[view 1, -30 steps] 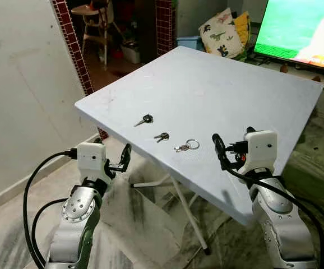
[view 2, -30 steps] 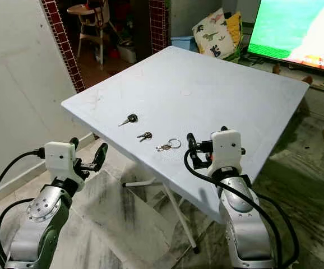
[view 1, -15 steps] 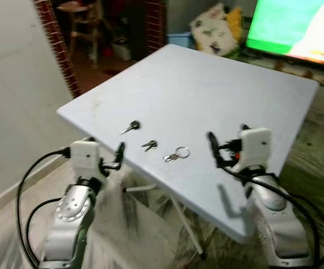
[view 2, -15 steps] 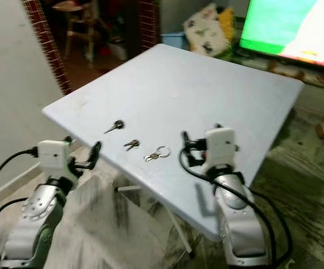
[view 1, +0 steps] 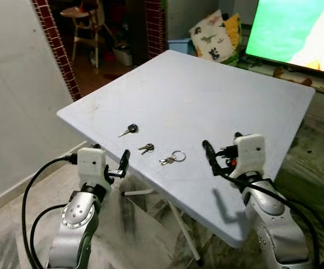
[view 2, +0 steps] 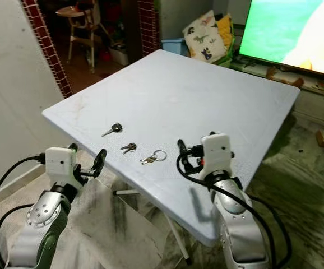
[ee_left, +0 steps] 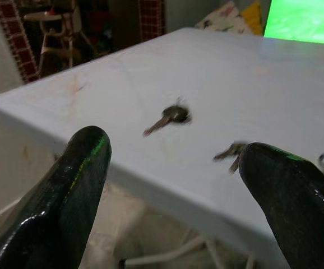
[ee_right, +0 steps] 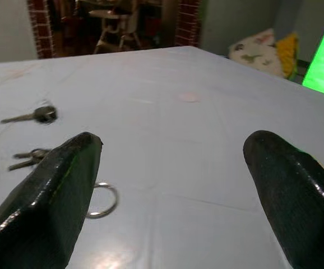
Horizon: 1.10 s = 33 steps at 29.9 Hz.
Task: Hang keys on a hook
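1. Both of my grippers are holding nothing. I am keeping my right gripper just above the near part of the white table, with its two black fingers spread wide apart and touching nothing. My left gripper is hanging just off the near left edge of the table, higher than its top, also spread wide and touching nothing.

2. As I am judging it, the task is only at its beginning: all the keys are lying flat on the table, none is lifted, and I am seeing no hook in these pictures.

3. Three key items are lying in a row between my grippers: the keys on a ring, nearest to my right gripper, a small pair of keys in the middle, and a single key with a dark head farthest to my left.

4. What is remaining: gripping the keys, finding the hook, hanging them.
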Tool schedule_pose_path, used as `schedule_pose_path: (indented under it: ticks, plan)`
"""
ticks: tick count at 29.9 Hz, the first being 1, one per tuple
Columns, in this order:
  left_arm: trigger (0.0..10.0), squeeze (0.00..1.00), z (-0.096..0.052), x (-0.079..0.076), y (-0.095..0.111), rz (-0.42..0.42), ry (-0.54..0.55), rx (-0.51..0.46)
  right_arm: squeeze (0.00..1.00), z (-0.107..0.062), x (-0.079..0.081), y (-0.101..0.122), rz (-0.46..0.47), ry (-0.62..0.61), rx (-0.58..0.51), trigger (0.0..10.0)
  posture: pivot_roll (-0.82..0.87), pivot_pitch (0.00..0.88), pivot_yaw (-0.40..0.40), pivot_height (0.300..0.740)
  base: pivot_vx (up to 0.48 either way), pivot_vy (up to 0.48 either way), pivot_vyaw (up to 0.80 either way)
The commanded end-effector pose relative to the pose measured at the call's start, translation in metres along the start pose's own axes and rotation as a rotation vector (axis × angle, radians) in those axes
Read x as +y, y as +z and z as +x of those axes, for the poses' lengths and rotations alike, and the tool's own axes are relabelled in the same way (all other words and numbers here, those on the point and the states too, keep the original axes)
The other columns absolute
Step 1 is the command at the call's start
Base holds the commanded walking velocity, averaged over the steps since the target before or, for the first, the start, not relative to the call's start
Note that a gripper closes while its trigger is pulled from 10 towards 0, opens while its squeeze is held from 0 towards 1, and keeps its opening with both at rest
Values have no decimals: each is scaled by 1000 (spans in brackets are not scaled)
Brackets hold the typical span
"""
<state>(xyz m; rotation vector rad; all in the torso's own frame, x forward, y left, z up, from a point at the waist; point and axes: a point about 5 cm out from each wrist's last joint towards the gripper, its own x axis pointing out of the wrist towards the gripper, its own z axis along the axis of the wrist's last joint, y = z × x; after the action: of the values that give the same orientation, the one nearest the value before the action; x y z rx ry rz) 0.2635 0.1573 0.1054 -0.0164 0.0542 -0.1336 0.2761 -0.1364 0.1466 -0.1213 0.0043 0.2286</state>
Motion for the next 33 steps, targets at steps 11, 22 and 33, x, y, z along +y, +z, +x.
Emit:
schedule_pose_path:
  ticks: [11, 22, 33]
  plan:
    - [10000, 0, -10, 3, -20, -43, -68, 49, 0, 1, 21, -7, 76, 105, -7, 10000, 0, 66, 28, 740, 0, 0, 0]
    - [10000, 0, -9, -16, 8, -100, -169, -31, 0, 2, 23, -14, 30, 167, 12, 10000, 5, 54, 31, 740, 0, 0, 0]
    - [10000, 776, -34, -11, -2, -15, -170, 12, 0, 10, 40, -26, 46, 192, 34, 10000, 48, 60, 38, 740, 0, 0, 0]
